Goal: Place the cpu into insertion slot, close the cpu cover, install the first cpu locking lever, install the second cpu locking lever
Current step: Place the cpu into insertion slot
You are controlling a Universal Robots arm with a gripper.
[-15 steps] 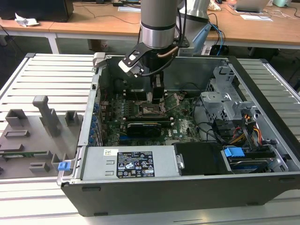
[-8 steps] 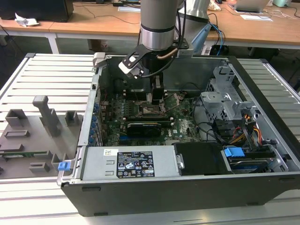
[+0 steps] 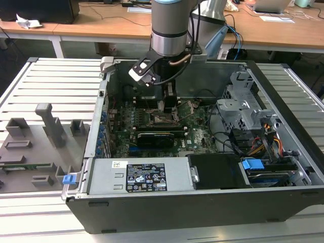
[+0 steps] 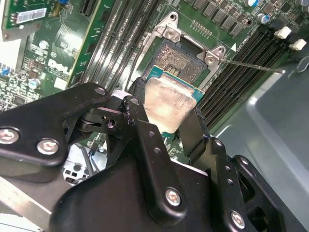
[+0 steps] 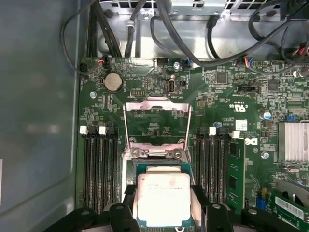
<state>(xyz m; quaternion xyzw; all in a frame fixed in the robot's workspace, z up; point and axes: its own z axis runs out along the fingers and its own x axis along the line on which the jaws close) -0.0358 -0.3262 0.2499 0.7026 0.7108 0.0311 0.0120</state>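
Second wrist view: tool (image 4: 165,107) w/ 1 cpu (image 4: 170,100), 1 insertion slot (image 4: 176,55).

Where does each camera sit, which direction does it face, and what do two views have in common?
Exterior view: off the arm, above the open computer case, looking down into it; the arm and gripper show.
First wrist view: on the wrist, facing down at the motherboard and open cpu cover; fingers show.
Second wrist view: on the wrist, slanted along the gripper's body toward the insertion slot.
Both wrist views share the cpu, held between the fingers.
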